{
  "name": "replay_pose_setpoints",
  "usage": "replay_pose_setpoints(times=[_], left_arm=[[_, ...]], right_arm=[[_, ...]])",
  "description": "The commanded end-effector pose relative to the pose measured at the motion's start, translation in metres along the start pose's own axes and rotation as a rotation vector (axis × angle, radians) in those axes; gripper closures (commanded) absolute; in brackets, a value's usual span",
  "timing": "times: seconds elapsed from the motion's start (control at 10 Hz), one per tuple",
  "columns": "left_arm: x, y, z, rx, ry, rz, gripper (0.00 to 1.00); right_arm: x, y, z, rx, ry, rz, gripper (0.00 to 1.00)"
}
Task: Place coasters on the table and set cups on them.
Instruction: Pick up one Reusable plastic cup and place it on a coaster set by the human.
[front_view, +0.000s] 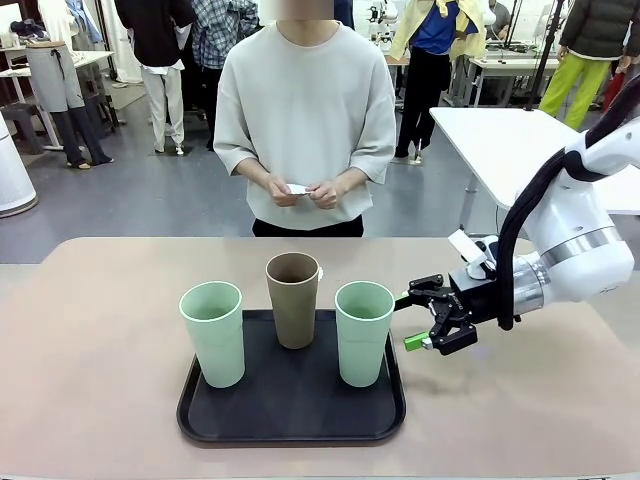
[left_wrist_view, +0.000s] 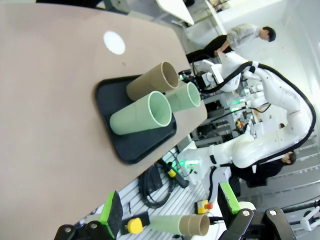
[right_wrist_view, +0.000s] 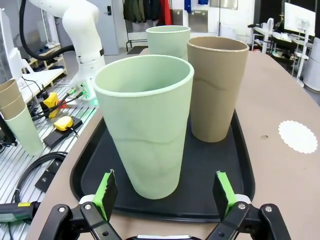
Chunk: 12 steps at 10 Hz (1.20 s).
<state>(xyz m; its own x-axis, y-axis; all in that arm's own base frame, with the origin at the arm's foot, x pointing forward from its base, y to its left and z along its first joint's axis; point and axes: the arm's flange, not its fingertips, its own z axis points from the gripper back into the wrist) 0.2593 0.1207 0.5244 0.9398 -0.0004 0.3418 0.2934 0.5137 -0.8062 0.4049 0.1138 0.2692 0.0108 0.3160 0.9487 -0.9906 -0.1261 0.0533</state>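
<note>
Three tall matte tumblers (front_view: 292, 300) stand near one lacy white round coaster (right_wrist_view: 297, 136) — two pale green, one brown. Right gripper (front_view: 410, 322) gapes wide, empty.

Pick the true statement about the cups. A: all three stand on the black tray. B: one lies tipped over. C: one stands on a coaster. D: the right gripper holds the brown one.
A: the left green cup, the right green cup and the brown cup stand upright on the tray.

We read no words, numbers, brands or signs here. The cups (right_wrist_view: 150, 125), the black tray (front_view: 290, 422) and the desk (front_view: 100, 350) show plain surfaces, and any print in the background is too small for us to make out.
</note>
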Motion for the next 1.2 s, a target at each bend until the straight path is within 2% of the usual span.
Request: replay_pose_setpoints(times=[0.0,0.5,1.1], left_arm=[[-0.001,-0.001,0.002,-0.014,-0.002,-0.001,0.0],[-0.001,-0.001,0.002,-0.014,-0.002,-0.001,0.0],[-0.001,-0.001,0.002,-0.014,-0.002,-0.001,0.0]], right_arm=[[0.0,-0.012,-0.018,-0.039,0.005,0.0,0.0],[-0.002,-0.017,-0.043,0.014,0.03,-0.01,0.0],[-0.005,-0.017,-0.045,0.028,0.031,-0.021,0.0]])
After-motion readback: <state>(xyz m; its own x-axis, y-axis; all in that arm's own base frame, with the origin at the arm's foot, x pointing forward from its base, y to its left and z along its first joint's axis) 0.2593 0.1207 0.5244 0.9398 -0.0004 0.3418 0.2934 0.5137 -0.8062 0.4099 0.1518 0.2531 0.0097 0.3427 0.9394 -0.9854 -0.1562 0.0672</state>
